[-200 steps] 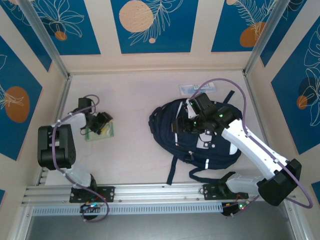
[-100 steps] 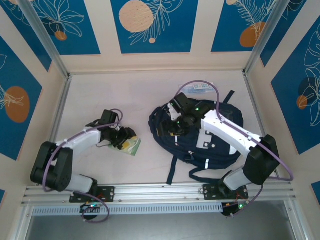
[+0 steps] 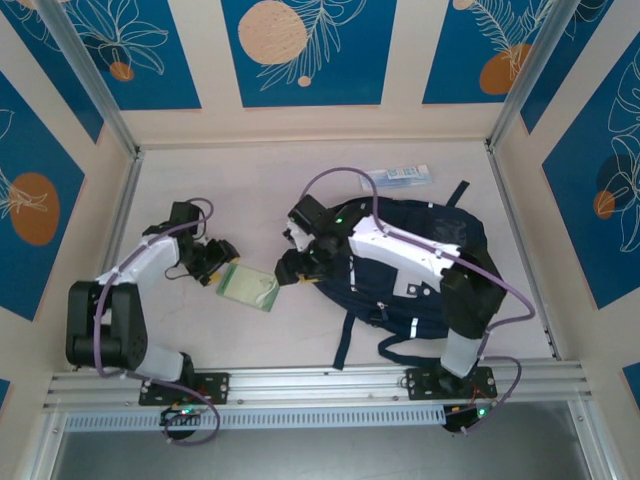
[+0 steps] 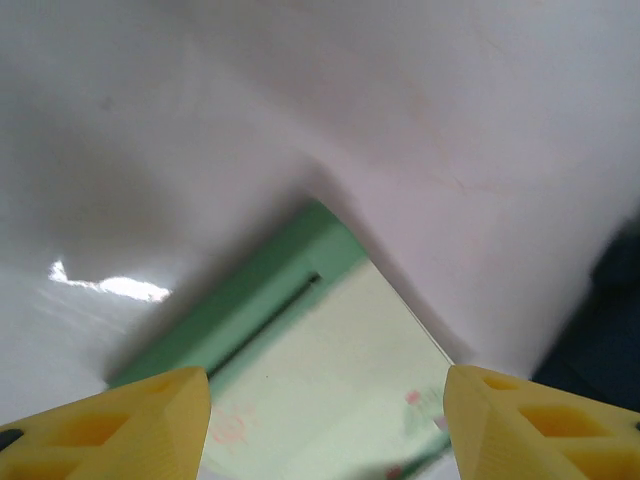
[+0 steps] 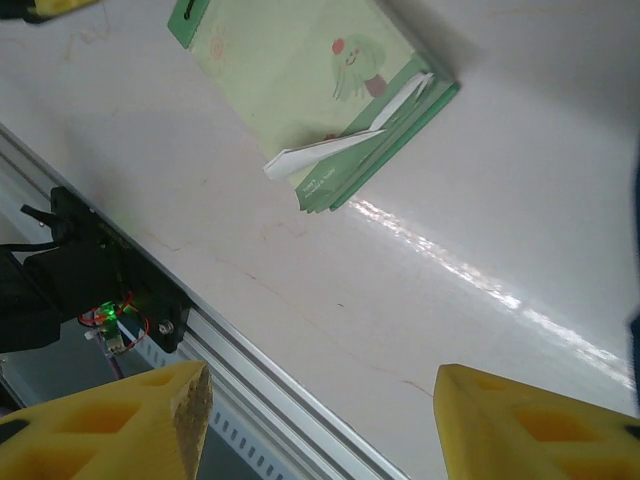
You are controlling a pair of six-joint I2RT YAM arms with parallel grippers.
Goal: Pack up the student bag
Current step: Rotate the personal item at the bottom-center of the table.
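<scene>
Sitting right of centre on the table (image 3: 240,190), the student bag (image 3: 425,305) lies beneath the right arm (image 3: 400,245). Left end effector (image 3: 213,258) and right end effector (image 3: 293,265) both gape wide, empty, flanking a green notebook (image 3: 250,288).

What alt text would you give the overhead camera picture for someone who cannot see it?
Two robot arms meet over a pale table: the left gripper and right gripper flank a green notepad. A navy striped backpack lies on the right, a small blue packet behind it.
</scene>
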